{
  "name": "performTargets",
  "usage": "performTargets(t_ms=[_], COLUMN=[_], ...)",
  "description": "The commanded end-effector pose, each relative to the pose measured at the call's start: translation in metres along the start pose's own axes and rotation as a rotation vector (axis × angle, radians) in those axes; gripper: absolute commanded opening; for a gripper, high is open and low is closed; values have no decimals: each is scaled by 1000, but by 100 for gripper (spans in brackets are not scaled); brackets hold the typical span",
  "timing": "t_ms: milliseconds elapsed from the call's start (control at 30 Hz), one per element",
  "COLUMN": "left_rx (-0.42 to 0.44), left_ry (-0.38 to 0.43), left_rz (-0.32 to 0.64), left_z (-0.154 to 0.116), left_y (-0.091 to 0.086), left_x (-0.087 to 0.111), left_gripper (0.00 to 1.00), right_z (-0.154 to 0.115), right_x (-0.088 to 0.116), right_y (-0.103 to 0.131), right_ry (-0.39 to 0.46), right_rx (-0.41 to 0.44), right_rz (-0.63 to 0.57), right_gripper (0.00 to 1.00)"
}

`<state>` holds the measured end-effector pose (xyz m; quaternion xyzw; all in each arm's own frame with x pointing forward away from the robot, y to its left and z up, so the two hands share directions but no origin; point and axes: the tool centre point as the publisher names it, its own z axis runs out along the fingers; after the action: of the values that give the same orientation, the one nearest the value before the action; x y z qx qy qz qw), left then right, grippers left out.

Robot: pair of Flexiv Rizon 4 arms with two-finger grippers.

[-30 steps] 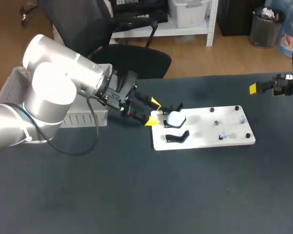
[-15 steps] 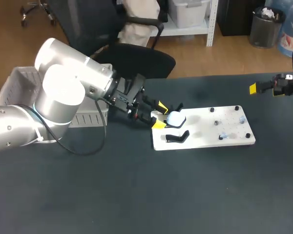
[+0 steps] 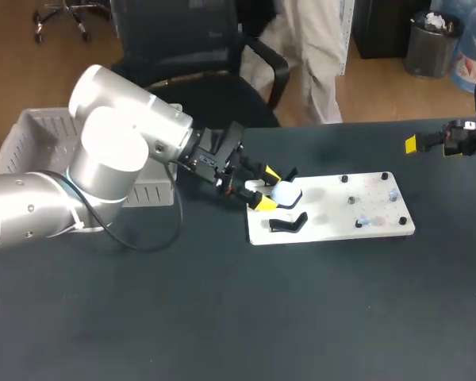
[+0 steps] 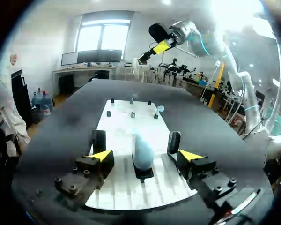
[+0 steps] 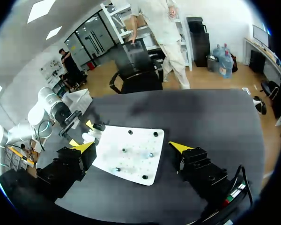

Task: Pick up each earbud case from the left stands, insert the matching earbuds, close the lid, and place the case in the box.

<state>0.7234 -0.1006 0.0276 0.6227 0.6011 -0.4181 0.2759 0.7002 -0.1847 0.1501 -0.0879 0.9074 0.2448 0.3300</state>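
A pale blue earbud case sits closed on a black stand at the left end of the white board. My left gripper is level with it, its yellow fingertips on either side. In the left wrist view the case stands between the open fingers of the left gripper, clear of both. A second black stand beside it is empty. Small pale earbuds rest on pegs at the board's right end. My right gripper hangs open at the table's far right, away from the board.
A white slatted box stands at the table's left edge, behind my left arm. Black pegs stick up from the board's right half. Dark tabletop stretches in front of the board.
My left arm has moved right toward the board, bringing its fingers from short of the case to either side of it. The right arm has not moved.
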Motion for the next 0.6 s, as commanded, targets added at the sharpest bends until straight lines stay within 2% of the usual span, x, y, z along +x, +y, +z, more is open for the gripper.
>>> performTargets(t_ms=[33,367,600], left_rx=[10,22,28], left_ry=[7,6,10], left_rz=[-5,-9,-11], left_z=[5,11,13], left_y=[7,9,8], left_x=[0,-2,-1], left_gripper=[87,76,73], right_z=[0,0,0], right_x=[0,0,0], right_y=[0,0,0], right_ry=[0,0,0], right_rx=[0,0,0], right_rz=[-1,-1,-1], right_gripper=[100,100,100])
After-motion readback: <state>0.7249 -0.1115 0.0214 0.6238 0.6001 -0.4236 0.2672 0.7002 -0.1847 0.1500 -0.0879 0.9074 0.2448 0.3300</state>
